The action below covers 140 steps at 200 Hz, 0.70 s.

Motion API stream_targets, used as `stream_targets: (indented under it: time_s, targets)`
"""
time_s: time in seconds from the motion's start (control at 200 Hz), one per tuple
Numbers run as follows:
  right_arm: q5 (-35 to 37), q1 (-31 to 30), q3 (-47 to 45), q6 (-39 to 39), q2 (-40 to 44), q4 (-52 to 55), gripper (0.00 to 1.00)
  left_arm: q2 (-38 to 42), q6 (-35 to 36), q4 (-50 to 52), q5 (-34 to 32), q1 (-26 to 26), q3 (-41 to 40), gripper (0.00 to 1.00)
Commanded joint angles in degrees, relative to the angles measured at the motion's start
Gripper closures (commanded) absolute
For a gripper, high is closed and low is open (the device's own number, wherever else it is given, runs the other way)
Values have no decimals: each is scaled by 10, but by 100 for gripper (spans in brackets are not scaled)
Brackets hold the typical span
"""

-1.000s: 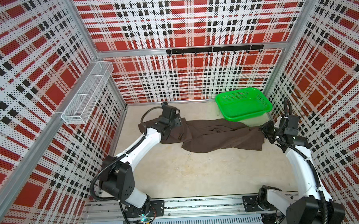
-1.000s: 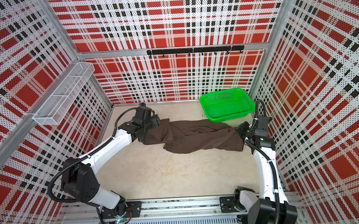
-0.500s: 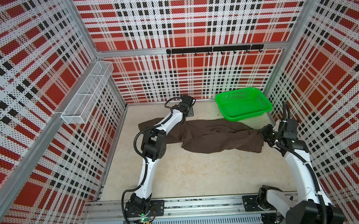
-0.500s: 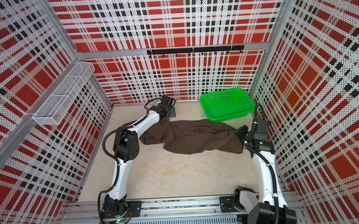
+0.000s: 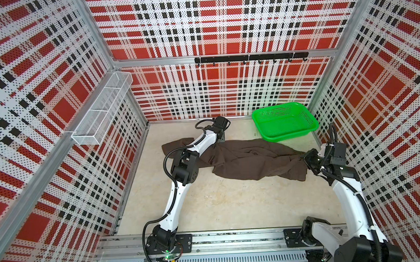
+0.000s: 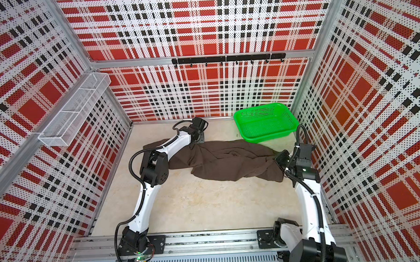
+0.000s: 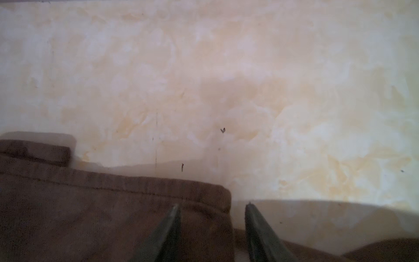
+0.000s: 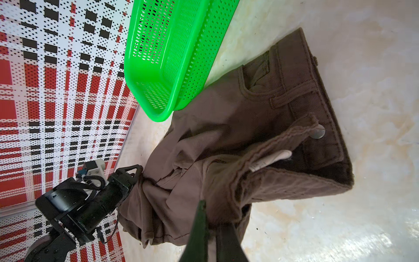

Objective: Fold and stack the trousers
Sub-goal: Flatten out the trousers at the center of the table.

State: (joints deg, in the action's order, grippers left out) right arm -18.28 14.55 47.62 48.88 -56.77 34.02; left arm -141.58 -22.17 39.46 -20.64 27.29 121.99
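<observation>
Sprawling across the far beige tabletop [image 5: 232,208], dark brown cloth trousers [image 5: 249,159] touch the green perforated plastic basket [image 5: 289,136] at far right. The white left arm [image 5: 204,141] hides their left part; the left gripper [image 7: 213,205] gapes over a hem, perhaps touching. The right gripper [image 5: 305,157] clenches their right end.

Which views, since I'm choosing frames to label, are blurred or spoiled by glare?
Left wrist view: soft throughout, trousers hem and left claw smeared. Right wrist view: cloth crisp, a glare patch on the table. Both top views: sharp, evenly lit, no glare.
</observation>
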Motion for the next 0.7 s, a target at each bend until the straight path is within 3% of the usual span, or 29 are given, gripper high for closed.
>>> stream_targets:
  time_s: [0.0, 0.105, 0.175, 0.396, 0.591, 0.696]
  targets:
    - [-3, 2, 2, -5, 9, 1, 100, -15, 21, 18, -3, -2, 2, 49]
    - [-3, 2, 1, -4, 8, 0, 100, -15, 27, 22, 6, -2, 4, 42]
    - [-3, 2, 2, -4, 8, -1, 100, -17, 31, 27, 6, -2, 6, 43]
    - [-1, 2, 8, -4, 5, 0, 100, -8, 45, 41, -23, -5, 7, 77]
    - [0, 3, 19, -2, 2, 0, 100, 19, 53, 45, -53, -8, 9, 93]
    - [4, 2, 33, -3, -3, 3, 100, 67, 46, 43, -81, -10, 8, 94]
